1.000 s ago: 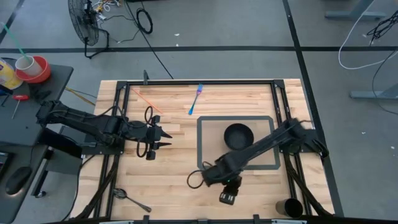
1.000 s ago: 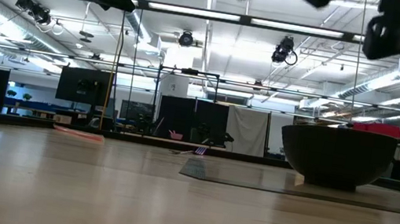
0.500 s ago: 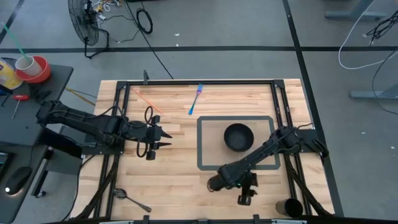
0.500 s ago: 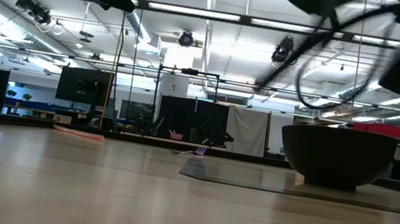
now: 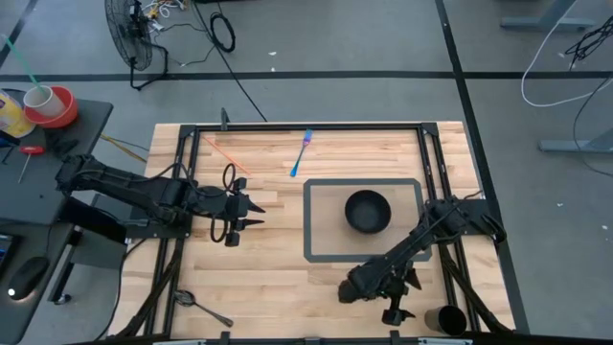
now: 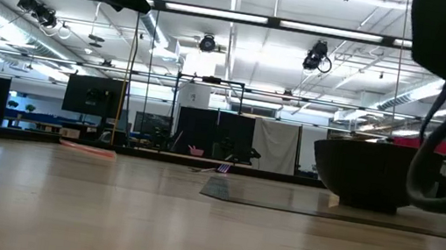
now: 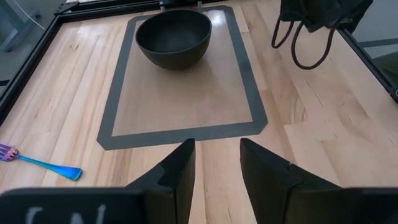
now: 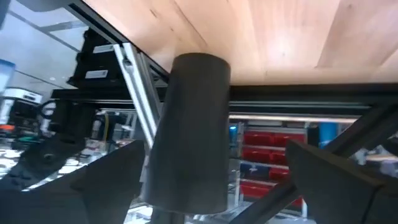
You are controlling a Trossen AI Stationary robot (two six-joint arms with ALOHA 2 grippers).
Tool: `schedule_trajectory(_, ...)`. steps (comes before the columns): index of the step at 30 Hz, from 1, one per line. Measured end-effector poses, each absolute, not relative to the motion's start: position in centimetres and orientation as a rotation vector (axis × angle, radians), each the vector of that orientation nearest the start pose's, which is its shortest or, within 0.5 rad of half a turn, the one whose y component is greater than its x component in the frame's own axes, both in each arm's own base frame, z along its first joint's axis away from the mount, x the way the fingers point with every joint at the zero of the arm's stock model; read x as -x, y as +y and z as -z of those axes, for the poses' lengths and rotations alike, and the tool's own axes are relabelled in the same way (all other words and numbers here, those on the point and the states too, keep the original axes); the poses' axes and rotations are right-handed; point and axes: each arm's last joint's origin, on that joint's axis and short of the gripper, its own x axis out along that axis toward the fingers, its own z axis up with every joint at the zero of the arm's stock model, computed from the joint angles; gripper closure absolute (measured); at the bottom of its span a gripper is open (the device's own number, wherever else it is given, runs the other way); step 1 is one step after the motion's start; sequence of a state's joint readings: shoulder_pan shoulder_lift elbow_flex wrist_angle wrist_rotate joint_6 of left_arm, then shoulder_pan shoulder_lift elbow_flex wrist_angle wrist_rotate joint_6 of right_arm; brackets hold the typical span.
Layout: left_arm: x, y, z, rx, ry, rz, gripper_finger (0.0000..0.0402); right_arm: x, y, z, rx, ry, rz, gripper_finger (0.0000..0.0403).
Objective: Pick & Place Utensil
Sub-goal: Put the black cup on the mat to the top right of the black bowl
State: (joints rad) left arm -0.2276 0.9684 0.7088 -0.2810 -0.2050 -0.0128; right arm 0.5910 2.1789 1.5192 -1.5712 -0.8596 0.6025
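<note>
The right gripper (image 5: pixel 395 312) hangs near the tabletop's front right corner, fingers spread wide apart, just beside the dark cylindrical cup (image 5: pixel 445 319) standing there — the cup (image 8: pixel 189 134) sits between its fingers in the wrist view. The blue-handled plastic fork (image 5: pixel 301 153) lies near the tabletop's back edge. The left gripper (image 5: pixel 251 213) waits toward the left side, fingers parted — the round black bowl (image 5: pixel 367 211) sits inside the grey-bordered mat (image 5: pixel 311 251).
</note>
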Motion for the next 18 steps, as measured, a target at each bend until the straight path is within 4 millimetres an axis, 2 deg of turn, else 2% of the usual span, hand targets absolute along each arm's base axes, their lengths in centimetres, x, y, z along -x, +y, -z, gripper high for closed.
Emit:
schedule_trajectory(5,-20.1,-4.1,-26.6,-0.104,0.530,0.019,0.0271,-27.5,21.6,-15.0,-0.631,2.537,-0.058,0.0017)
schedule_trajectory(13,-20.1,-4.1,-26.7,-0.103,0.529,0.018,0.0271,-26.2,23.1,-15.0,-0.612,2.574,-0.079,0.0007)
schedule_trajectory(18,-20.1,-4.1,-26.7,-0.104,0.529,0.019,0.0271,-24.5,22.8,-13.6,-0.611,2.648,-0.003,0.0005)
